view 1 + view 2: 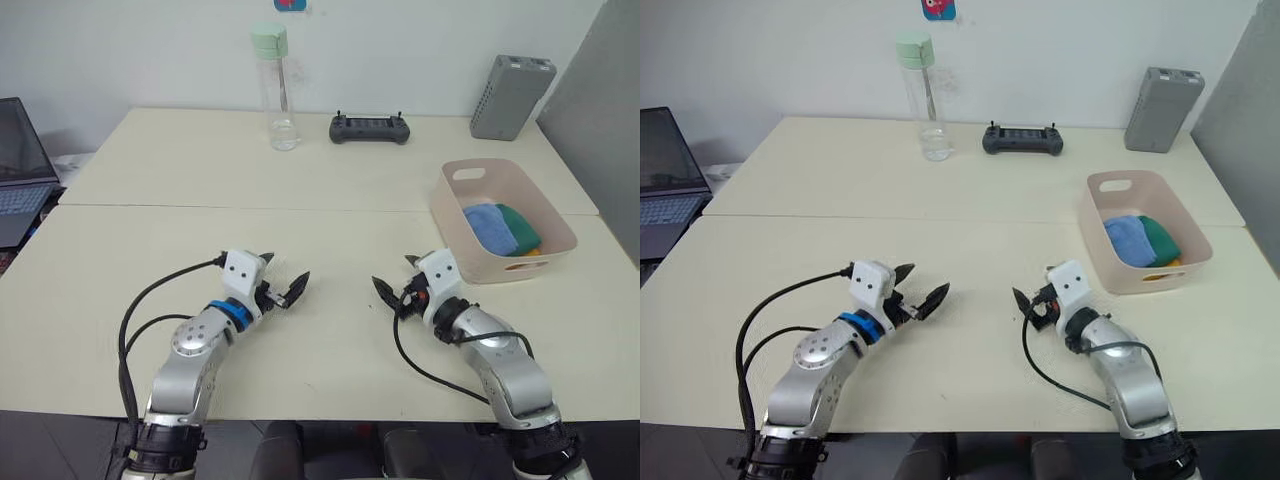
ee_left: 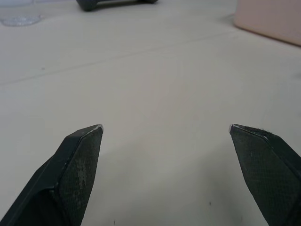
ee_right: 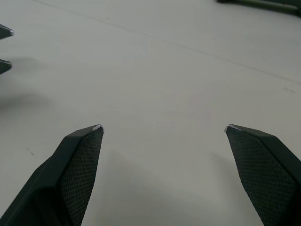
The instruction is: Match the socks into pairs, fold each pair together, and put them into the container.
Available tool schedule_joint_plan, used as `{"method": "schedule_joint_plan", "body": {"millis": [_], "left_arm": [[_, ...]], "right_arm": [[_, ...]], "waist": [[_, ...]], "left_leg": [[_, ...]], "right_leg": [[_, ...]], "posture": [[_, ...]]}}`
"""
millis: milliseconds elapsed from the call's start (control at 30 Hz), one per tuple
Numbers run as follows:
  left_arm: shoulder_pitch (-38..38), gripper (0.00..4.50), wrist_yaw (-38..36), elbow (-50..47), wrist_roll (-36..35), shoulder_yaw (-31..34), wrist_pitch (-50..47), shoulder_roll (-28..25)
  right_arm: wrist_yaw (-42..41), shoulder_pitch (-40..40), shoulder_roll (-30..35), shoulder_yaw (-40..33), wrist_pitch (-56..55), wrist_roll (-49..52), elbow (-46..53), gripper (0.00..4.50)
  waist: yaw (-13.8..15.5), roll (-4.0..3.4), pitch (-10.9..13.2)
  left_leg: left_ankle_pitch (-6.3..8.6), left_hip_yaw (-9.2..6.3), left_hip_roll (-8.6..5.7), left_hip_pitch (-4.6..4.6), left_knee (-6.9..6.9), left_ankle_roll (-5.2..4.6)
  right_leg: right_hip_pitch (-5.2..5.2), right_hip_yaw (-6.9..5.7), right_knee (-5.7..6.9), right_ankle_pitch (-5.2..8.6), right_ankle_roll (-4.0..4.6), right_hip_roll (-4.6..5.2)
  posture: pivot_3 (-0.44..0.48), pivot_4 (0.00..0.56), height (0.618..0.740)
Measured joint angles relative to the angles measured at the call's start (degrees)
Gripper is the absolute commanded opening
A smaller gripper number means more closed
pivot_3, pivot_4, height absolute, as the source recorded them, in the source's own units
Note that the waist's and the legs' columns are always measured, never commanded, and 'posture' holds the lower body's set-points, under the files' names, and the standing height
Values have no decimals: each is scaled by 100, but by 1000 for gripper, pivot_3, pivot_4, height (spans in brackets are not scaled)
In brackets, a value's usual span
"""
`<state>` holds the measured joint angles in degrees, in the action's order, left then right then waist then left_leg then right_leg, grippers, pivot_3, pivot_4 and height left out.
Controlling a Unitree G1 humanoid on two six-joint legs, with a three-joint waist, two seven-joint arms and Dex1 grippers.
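Observation:
The pale pink container (image 1: 452, 203) stands on the table at the right. Inside it lie folded socks: a light blue bundle (image 1: 487, 227), a dark green one (image 1: 521, 226) beside it, and a bit of yellow (image 1: 531, 252) at the near end. My left gripper (image 1: 284, 274) rests low over the bare tabletop at the front left, open, with nothing between its fingers (image 2: 80, 160). My right gripper (image 1: 392, 277) sits opposite it, left of the container's near corner, also open and holding nothing. The two grippers point toward each other, a short gap apart.
A clear water bottle (image 1: 274, 92) with a green cap, a black controller (image 1: 370, 128) and a grey upright box (image 1: 510, 96) stand along the far edge. A laptop (image 1: 20, 172) sits off the table's left side. A seam (image 1: 250, 207) runs across between two tabletops.

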<state>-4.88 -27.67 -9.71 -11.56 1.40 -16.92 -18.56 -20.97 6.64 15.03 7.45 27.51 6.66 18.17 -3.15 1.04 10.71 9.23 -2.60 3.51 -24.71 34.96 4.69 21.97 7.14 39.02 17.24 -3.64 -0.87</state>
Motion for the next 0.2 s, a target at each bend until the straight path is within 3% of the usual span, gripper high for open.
{"method": "schedule_joint_plan", "body": {"millis": [200], "left_arm": [[263, 4500, 55, -139, 155, -30, 121, -89]], "right_arm": [[95, -119, -125, -41, -29, -14, -38, 4441]], "waist": [[-12, 3, -3]], "left_leg": [[0, 1, 2, 0, -1, 0]], "right_leg": [[4, 1, 1, -2, 8, -2]], "posture": [[0, 150, 740]]}}
